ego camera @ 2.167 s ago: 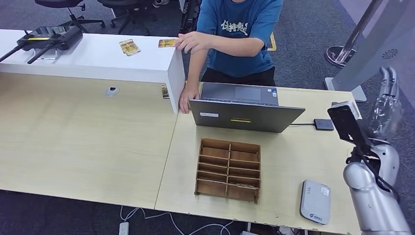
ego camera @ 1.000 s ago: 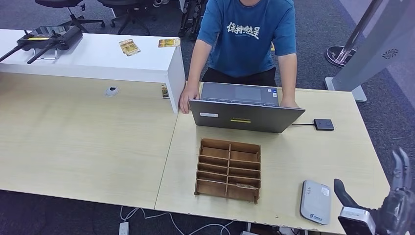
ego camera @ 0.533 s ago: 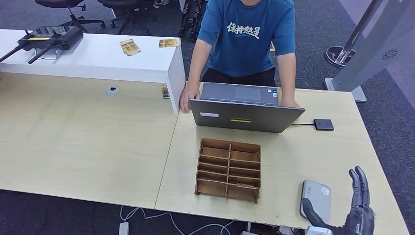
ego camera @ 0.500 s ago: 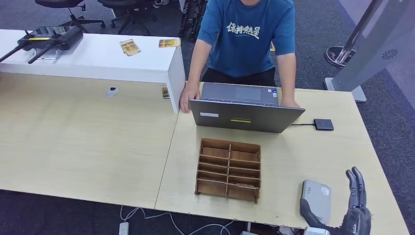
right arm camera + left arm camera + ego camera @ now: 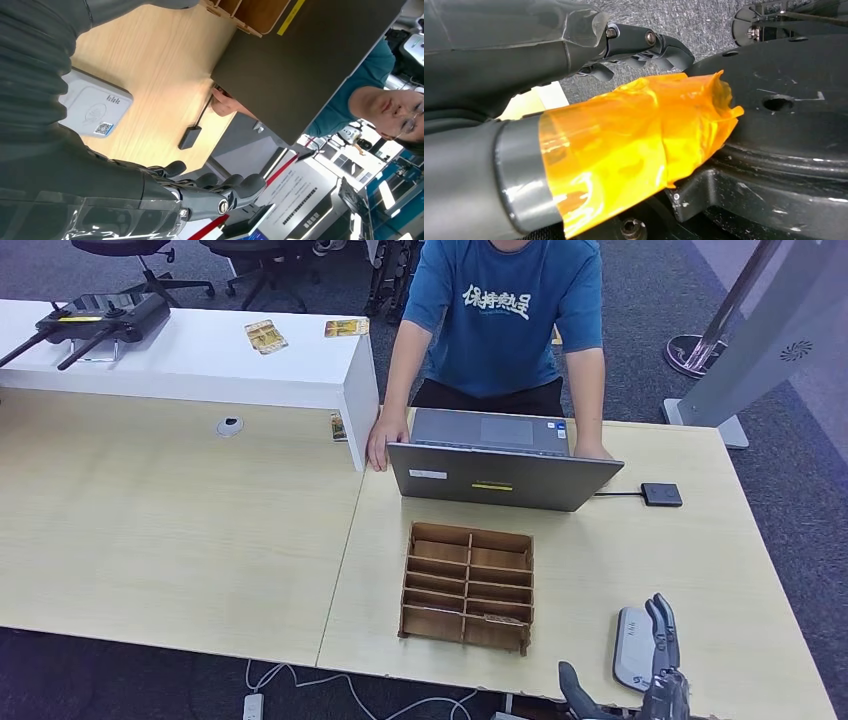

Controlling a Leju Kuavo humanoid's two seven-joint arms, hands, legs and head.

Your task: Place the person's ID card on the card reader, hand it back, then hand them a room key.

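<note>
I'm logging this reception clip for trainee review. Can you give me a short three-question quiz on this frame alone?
1. True or false: the right hand holds nothing.
2. The two cards lie on: A a tray; B the white counter; C a printer.
3. Fill in: the person's hands rest on either side of the ____.

Key: 1 true. 2 B. 3 laptop.
</note>
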